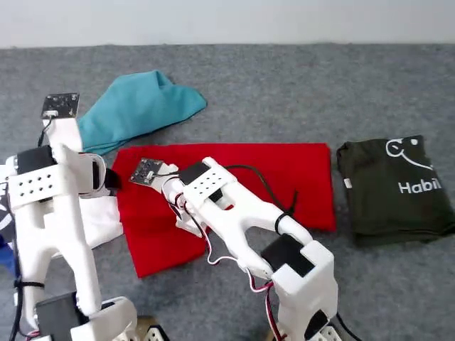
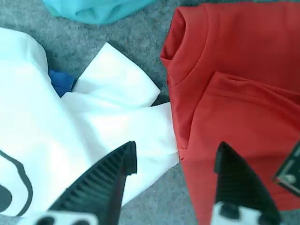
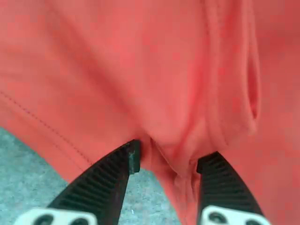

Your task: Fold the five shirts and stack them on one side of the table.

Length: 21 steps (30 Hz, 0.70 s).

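A red shirt (image 1: 284, 177) lies spread flat in the middle of the table. My right gripper (image 3: 169, 161) is at its near left edge, part open around a bunched fold of the red shirt (image 3: 117, 70). My left gripper (image 2: 176, 161) hangs open above the spot where a white shirt (image 2: 56, 131) meets the collar of the red shirt (image 2: 234, 70). In the high view the white shirt (image 1: 103, 217) lies under the left arm. A crumpled teal shirt (image 1: 135, 106) sits at the back left. A folded dark green shirt (image 1: 394, 192) rests at the right.
A bit of blue cloth (image 2: 61, 84) peeks out from under the white shirt. Grey carpet-like table surface (image 1: 298, 92) stretches bare behind the red shirt. The two arm bases stand at the front edge.
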Each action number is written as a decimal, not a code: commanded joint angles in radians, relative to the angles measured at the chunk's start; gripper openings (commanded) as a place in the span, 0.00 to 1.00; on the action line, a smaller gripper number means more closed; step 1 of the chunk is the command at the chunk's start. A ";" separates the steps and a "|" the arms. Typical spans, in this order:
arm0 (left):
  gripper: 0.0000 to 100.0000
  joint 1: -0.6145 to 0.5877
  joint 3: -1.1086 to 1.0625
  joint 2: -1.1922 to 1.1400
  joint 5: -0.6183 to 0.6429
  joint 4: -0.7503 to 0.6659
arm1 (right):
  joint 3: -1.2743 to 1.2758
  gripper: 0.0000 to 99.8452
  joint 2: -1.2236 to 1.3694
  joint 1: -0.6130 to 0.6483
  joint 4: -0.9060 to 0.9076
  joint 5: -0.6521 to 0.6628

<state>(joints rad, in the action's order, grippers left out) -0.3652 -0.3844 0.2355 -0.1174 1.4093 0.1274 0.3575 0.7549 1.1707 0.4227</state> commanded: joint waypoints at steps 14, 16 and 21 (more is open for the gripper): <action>0.25 0.012 -0.127 0.026 -0.694 0.341 | -0.031 0.20 -0.283 -0.021 0.147 -0.011; 0.22 0.018 -0.223 0.018 -0.838 0.307 | -0.029 0.20 -0.292 -0.035 0.148 -0.009; 0.19 0.048 -0.406 0.020 -0.907 0.143 | -0.032 0.20 -0.297 -0.122 0.171 -0.009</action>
<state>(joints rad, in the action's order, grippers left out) -0.3667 -0.6851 0.2401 -0.9413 1.6118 0.1381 0.1258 0.6828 1.3349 0.4258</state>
